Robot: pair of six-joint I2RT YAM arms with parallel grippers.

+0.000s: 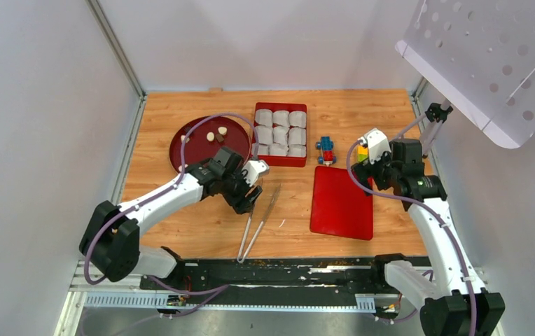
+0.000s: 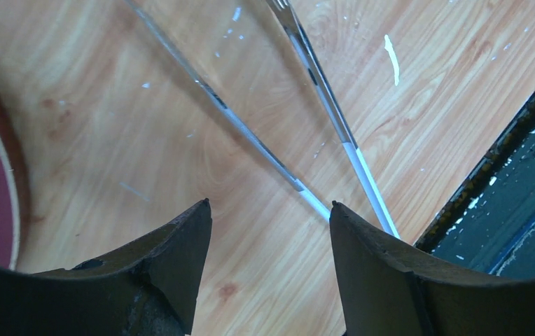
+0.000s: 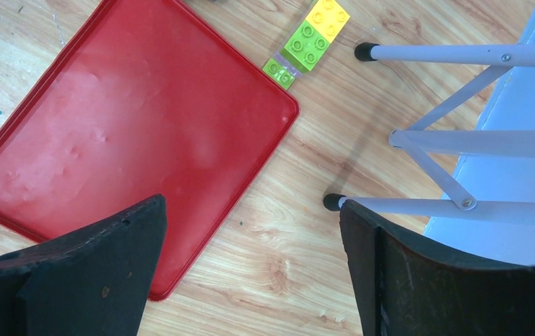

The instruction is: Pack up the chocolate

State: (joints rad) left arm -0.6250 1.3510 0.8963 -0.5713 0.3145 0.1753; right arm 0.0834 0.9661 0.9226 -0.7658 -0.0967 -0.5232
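Left gripper hangs released over the tweezers, empty; right gripper gapes idle too. Picking up the tool looks next, before any chocolate leaves the far-left plate.

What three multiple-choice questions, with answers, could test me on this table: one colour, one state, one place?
1. The flat lid is: A blue; B red; C white.
2. The left gripper is: A open, near the tweezers; B shut on them; C shut, empty.
3. The chocolate lies: A on the flat lid; B in the left gripper; C on the round plate.
Answers: B, it shows red; A, parted jaws, tweezers lying free; C, lumps sit on that plate.
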